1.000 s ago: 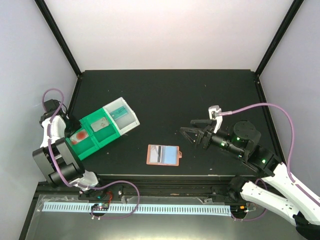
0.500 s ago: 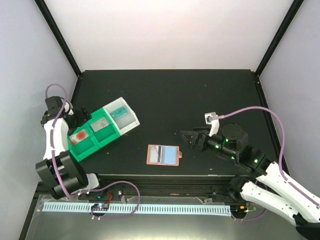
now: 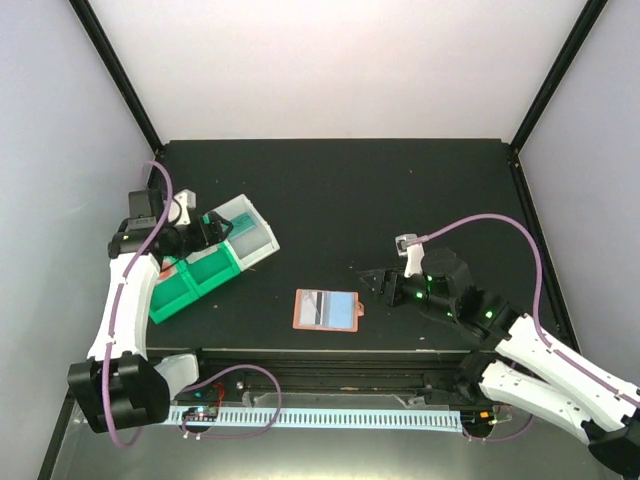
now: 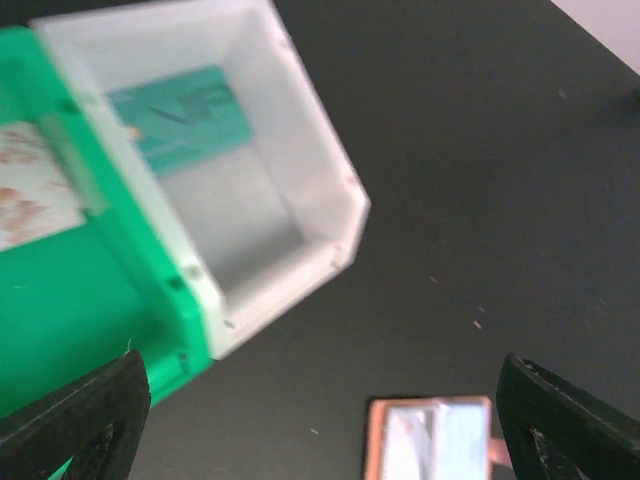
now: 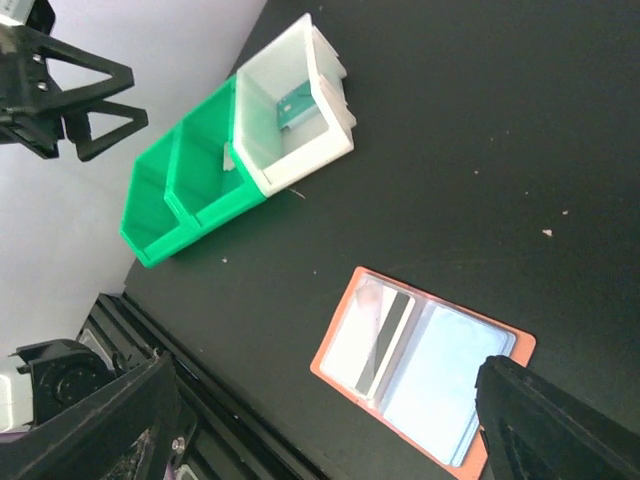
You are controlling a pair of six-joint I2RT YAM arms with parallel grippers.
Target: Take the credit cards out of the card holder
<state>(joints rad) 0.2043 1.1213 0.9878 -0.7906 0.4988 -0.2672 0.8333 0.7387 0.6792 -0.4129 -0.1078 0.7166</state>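
Observation:
The salmon card holder point(image 3: 326, 309) lies open on the black table near the front edge. In the right wrist view the card holder point(image 5: 345, 330) shows a pale credit card with a black stripe point(image 5: 378, 335) in its left pocket and a grey-blue card point(image 5: 440, 385) in its right one. My right gripper point(image 3: 375, 280) hovers just right of it, open and empty. My left gripper point(image 3: 212, 228) is open over the tray, holding nothing; the holder point(image 4: 430, 440) shows low in its wrist view.
A green-and-white compartment tray point(image 3: 215, 275) lies at the left. Its white end bin point(image 4: 310, 130) holds a teal card point(image 4: 180, 115), and a pale card with reddish marks point(image 4: 30, 200) lies in the green bin beside it. Black frame rails run along the table's front edge.
My left gripper has opened and swung from the tray's left end toward its white end. My right gripper has moved down and left, closer to the card holder.

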